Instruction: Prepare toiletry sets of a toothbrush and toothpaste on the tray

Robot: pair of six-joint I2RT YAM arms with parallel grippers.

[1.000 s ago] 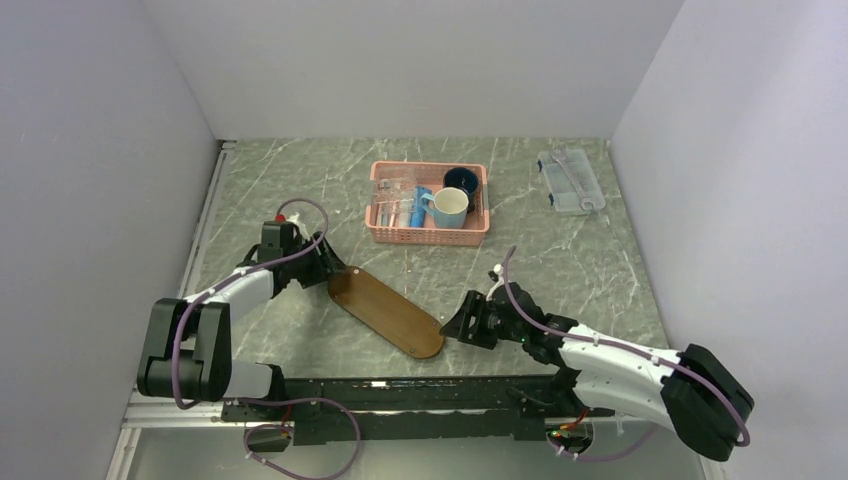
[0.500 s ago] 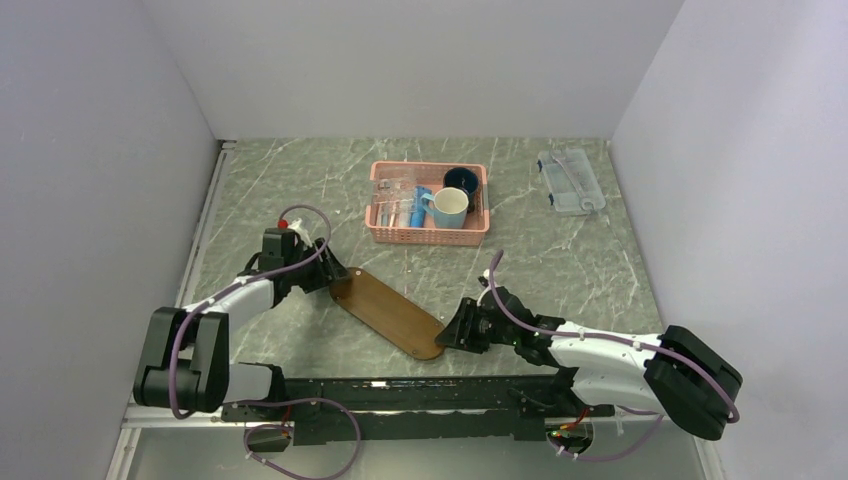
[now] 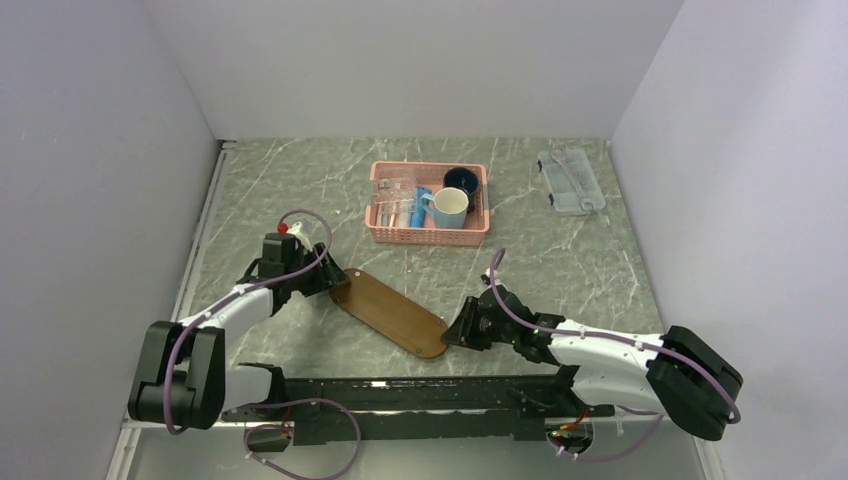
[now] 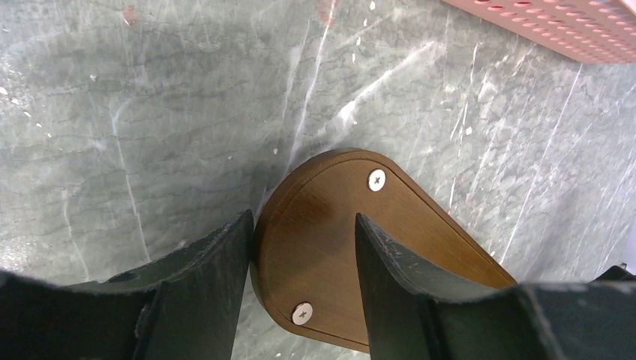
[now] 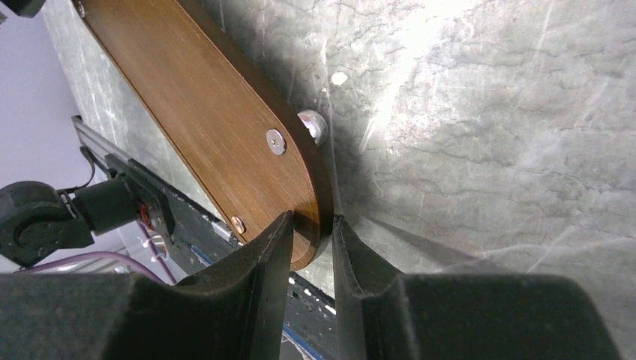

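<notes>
The tray (image 3: 390,312), a dark brown board with rounded ends, lies slantwise on the marble table. My left gripper (image 3: 325,280) stands open at its far left end. In the left wrist view one finger (image 4: 217,259) rests against the rim of the tray (image 4: 322,240) and the other hovers over its face. My right gripper (image 3: 455,333) is shut on the near right end. There the fingers (image 5: 270,247) pinch the rim of the tray (image 5: 225,127). The toothpaste (image 3: 420,205), a blue tube, lies in the pink basket (image 3: 430,238). I cannot make out a toothbrush.
The basket also holds a pale mug (image 3: 450,207), a dark blue mug (image 3: 461,180) and clear packets (image 3: 392,200). A clear plastic box (image 3: 570,180) sits at the back right. A metal foot (image 5: 313,126) shows under the tray. White walls stand on three sides.
The right arm stayed at the tray's near end and its jaws closed onto the rim. The left gripper narrowed slightly and edged toward the tray's far end.
</notes>
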